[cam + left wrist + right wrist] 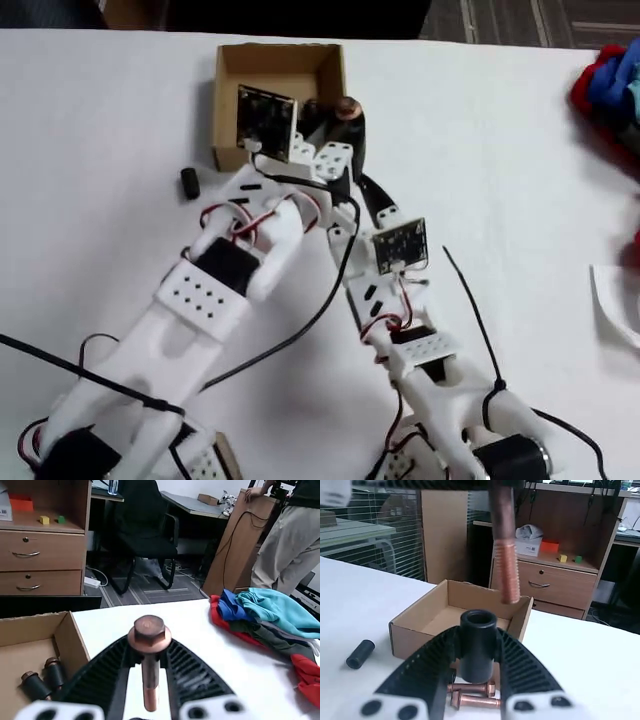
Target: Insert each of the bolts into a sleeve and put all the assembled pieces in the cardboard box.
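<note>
A copper hex-head bolt [149,630] hangs above an upright black cylindrical sleeve [477,630] beside the brown cardboard box [415,630]
The right gripper [477,647] clenches the sleeve, the left gripper [149,652] grasps the bolt; two loose copper bolts [472,695] lie before the box, two assembled pieces [54,674] inside it, a spare black sleeve [360,653] beside it

Copper bolt [149,665]; black sleeve [477,647]; brown cardboard box [415,632]; white table [500,150].

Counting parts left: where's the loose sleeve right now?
The loose sleeve lies on its side on the white table. In the high view it sits just left of the cardboard box, near its front corner and apart from it.
</note>
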You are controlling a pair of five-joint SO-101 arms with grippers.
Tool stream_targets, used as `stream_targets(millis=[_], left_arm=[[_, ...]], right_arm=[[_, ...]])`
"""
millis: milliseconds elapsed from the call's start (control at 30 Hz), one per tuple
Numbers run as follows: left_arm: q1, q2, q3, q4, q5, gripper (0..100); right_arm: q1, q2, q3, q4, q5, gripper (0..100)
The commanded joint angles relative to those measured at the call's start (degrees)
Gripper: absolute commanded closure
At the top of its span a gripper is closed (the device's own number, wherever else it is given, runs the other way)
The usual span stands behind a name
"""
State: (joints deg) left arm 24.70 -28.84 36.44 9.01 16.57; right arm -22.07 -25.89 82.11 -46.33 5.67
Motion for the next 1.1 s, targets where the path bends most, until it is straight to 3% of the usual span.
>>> stream_targets(millis=[0,1067], left_arm=[[0.2,0.0,-3.0,1.1,0.4,97],[0.8,0.1,0.7,1.4,0.4,97]], right_arm=[[1.4,0.0,-1.1,-1.4,0.4,97.8],[2.9,-0.3,-1.4,-1.5,0.4,97.8]])
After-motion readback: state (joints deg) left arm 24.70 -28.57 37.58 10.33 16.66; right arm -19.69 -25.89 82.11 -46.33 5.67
